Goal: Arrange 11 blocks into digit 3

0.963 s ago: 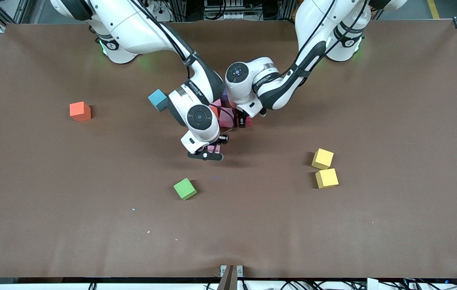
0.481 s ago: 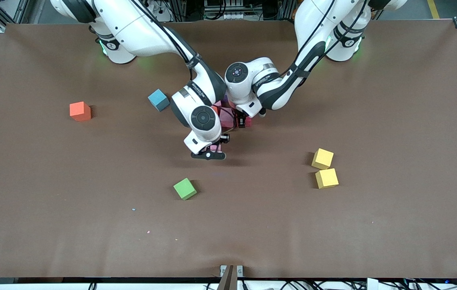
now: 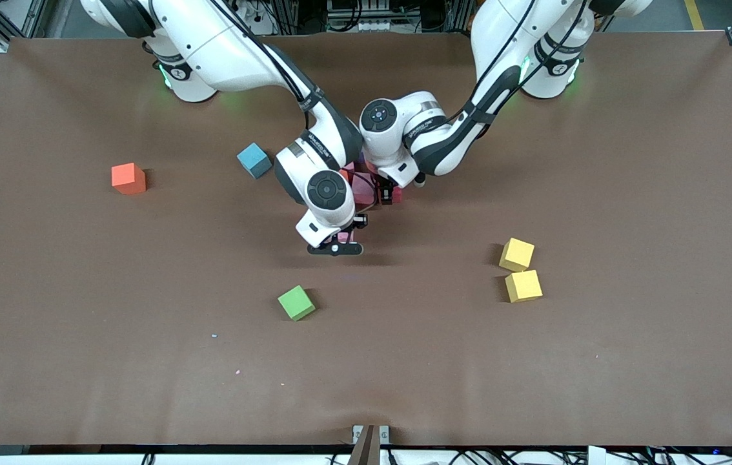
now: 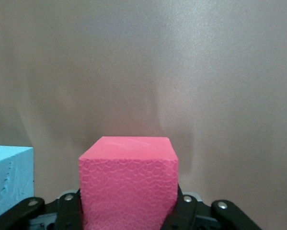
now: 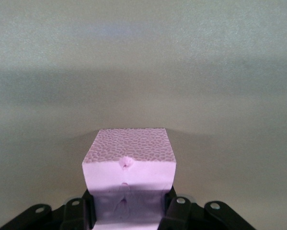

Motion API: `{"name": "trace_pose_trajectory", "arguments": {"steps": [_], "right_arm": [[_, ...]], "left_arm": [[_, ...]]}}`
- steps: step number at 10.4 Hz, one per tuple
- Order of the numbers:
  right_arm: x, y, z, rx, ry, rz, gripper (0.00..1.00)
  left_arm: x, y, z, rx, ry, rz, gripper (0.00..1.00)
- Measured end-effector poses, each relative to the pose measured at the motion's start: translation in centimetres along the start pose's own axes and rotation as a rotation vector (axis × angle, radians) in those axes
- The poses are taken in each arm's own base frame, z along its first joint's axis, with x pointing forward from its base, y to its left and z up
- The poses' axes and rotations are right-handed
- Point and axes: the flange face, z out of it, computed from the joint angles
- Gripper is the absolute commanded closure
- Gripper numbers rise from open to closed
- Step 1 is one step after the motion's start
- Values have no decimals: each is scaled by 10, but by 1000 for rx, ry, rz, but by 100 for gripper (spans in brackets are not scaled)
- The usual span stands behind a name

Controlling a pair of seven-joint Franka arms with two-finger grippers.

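Right gripper (image 3: 338, 245) has edged sideways, clamping pale pink cube (image 5: 129, 179).

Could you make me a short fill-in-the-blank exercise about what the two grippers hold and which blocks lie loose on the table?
1. The left gripper is shut on a deep ____ block.
2. The right gripper is shut on a pale ____ block.
3. The two ____ blocks lie touching, toward the left arm's end of the table.
4. The loose block nearest the front camera is the ____ one.

Missing words: pink; pink; yellow; green
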Motion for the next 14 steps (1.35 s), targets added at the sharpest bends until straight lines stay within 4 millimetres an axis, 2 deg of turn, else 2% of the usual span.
{"name": "trace_pose_trajectory", "arguments": {"steps": [2, 3, 4, 6, 7, 8, 9, 12, 13, 14], "right_arm": [[0, 0, 0, -2, 1, -5, 94], [0, 0, 0, -3, 2, -6, 81], [0, 1, 0, -4, 2, -7, 72], [0, 1, 0, -5, 2, -11, 33], [0, 1, 0, -5, 3, -14, 0], [0, 1, 1, -8, 2, -15, 0], [0, 2, 4, -12, -1, -15, 0], [-1, 3, 6, -17, -3, -17, 0], [-1, 3, 5, -16, 0, -17, 0], [0, 3, 1, -12, 6, -18, 0]], "left_arm": [[0, 0, 0, 0, 0, -2, 100], [0, 0, 0, -1, -1, -4, 100], [-1, -1, 0, -1, -3, -4, 100], [-2, -2, 0, -2, -5, -3, 100], [-2, -2, 0, -2, -5, -3, 97], [-2, -2, 0, -2, -5, -2, 86], [-3, -2, 0, -2, -5, -1, 80], [-4, -3, 0, -2, -6, 0, 81], [-4, -3, 0, -2, -6, 0, 78], [-4, -3, 0, -3, -6, 0, 18]]}}
